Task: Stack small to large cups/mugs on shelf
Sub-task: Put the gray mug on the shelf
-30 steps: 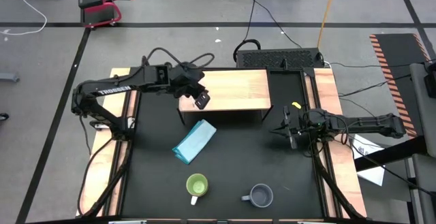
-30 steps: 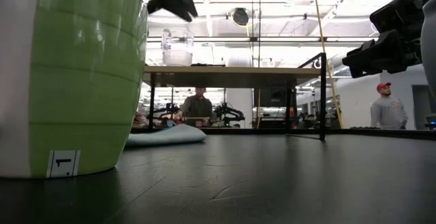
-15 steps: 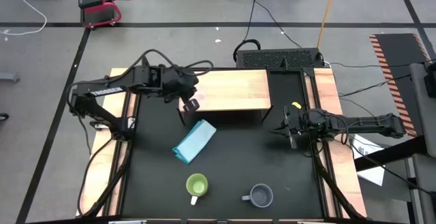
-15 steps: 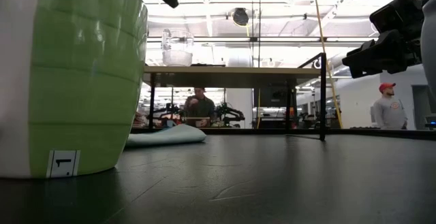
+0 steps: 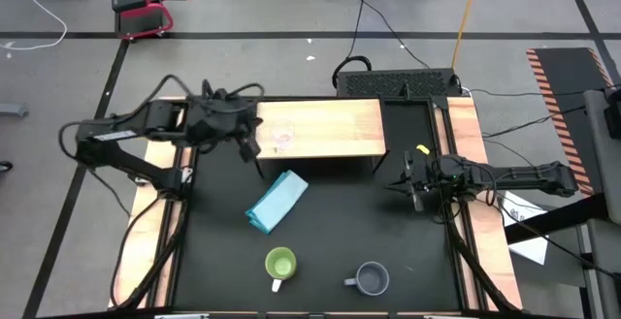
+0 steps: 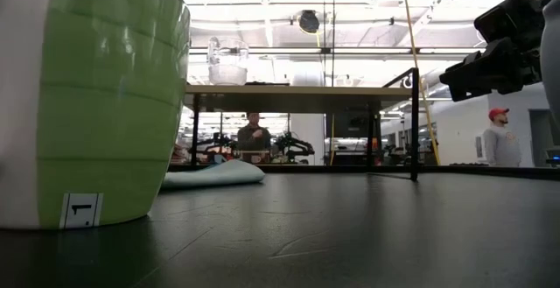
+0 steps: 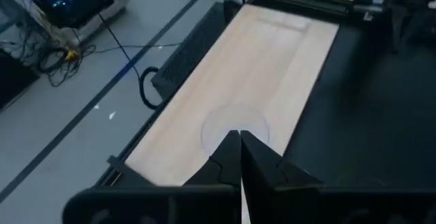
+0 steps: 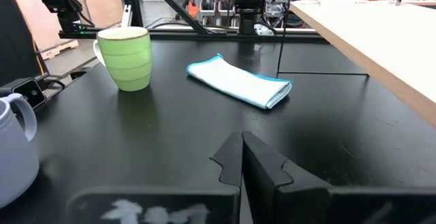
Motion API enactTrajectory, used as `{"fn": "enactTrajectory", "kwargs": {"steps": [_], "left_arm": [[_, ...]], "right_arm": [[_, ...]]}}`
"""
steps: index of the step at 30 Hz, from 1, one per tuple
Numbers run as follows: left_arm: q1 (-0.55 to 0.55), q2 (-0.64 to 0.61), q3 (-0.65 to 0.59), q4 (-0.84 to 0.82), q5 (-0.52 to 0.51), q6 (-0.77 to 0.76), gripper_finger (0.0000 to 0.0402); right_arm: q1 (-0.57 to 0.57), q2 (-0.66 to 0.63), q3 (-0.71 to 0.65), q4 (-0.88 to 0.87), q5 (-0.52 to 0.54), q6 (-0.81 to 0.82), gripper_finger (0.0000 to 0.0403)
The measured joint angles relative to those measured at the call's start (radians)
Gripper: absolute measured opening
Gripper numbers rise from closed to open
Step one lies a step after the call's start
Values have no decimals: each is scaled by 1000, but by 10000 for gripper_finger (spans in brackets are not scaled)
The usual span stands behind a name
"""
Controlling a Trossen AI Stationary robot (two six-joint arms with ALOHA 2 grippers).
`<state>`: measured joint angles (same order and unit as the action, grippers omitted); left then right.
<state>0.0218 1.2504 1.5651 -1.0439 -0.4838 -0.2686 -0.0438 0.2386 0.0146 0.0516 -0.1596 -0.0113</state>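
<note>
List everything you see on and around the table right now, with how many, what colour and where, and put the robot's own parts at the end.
glass cup: one, clear, standing on the left part of the shelf
shelf: one, light wood, raised at the far side of the table
green mug: one, lime green with a white handle, near edge of the table
grey mug: one, grey-blue, near edge, right of the green mug
cloth: one, light blue, folded, on the table in front of the shelf
table: one, black top with wooden side strips
people: two, in the room beyond the table
left gripper: one, dark, shut, beside the shelf's left end, apart from the glass cup
right gripper: one, dark, shut, waiting at the table's right side
</note>
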Motion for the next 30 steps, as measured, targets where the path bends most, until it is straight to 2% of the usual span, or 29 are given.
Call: {"fn": "enactTrajectory", "kwargs": {"steps": [15, 21, 26, 30], "left_arm": [[-34, -484, -662, 470, -13, -20, 1], [-77, -638, -890, 676, -76, 4, 0], [-95, -719, -1037, 841, -70, 51, 0], [-97, -764, -1112, 875, -70, 71, 0]], "right_arm": [[0, 0, 0, 6, -1, 8, 0], [0, 0, 0, 9, -1, 8, 0], [0, 0, 0, 20, -1, 6, 0], [0, 0, 0, 66, -46, 2, 0]]}}
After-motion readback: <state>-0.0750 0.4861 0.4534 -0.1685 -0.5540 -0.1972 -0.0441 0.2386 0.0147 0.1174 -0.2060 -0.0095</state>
